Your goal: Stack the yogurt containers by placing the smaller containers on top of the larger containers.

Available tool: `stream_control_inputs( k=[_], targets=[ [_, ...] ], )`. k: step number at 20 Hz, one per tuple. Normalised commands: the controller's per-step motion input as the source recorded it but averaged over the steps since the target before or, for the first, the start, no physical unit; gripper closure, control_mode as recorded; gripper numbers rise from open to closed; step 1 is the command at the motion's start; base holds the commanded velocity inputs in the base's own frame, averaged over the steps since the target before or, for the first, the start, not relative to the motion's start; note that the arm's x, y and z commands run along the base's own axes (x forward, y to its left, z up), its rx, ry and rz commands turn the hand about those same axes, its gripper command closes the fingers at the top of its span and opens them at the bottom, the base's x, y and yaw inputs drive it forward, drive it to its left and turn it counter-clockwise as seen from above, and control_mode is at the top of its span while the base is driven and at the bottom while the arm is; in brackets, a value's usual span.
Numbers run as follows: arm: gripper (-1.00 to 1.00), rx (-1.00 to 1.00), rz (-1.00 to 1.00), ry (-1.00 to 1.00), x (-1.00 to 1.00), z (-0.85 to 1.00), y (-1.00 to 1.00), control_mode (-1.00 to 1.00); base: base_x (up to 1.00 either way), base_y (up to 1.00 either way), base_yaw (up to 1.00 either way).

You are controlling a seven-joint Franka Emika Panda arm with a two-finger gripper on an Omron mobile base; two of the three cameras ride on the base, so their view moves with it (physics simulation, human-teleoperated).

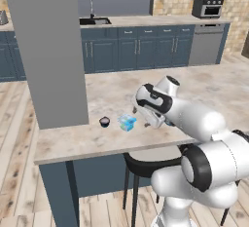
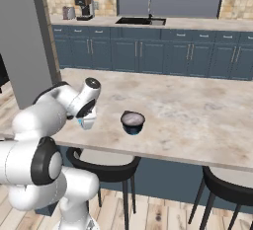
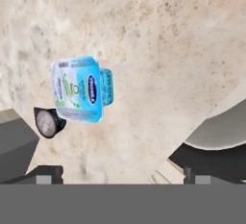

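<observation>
The gripper [image 3: 123,174] hangs over the marble worktop [image 1: 102,138] with its two dark fingertips [image 3: 48,174] spread wide at either side of the hand view and nothing between them. Below it, resting on the worktop, the light-blue yogurt container [image 3: 79,89] shows its printed lid with a dark blue oval logo. Just beside it, close but apart, sits the tiny dark cup [image 3: 48,122] with its pale top.

From the left base view, the tiny cup [image 1: 104,121] and the blue container [image 1: 127,122] stand side by side near the worktop's front edge, next to the grey pillar [image 1: 48,50], with the white arm [image 1: 194,119] reaching in from the right. Over in the right base view, the wide dark bowl-shaped cup [image 2: 132,122] with its whitish top stands alone on the worktop, near the front edge and to the right of the hand. Black stools [image 2: 104,167] are tucked underneath.
</observation>
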Motion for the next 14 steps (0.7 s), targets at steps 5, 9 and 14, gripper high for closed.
stream_control_inputs(
  k=[5, 9, 14],
  targets=[
    [-1.00, 0.01, 0.00, 0.00, 0.19, -0.16, 0.00, -1.00, 0.00, 0.00, 0.00],
    [-1.00, 0.00, 0.00, 0.00, 0.17, -0.17, 0.01, -1.00, 0.00, 0.00, 0.00],
    [-1.00, 0.00, 0.00, 0.00, 0.19, -0.16, 0.03, -1.00, 0.00, 0.00, 0.00]
  ],
)
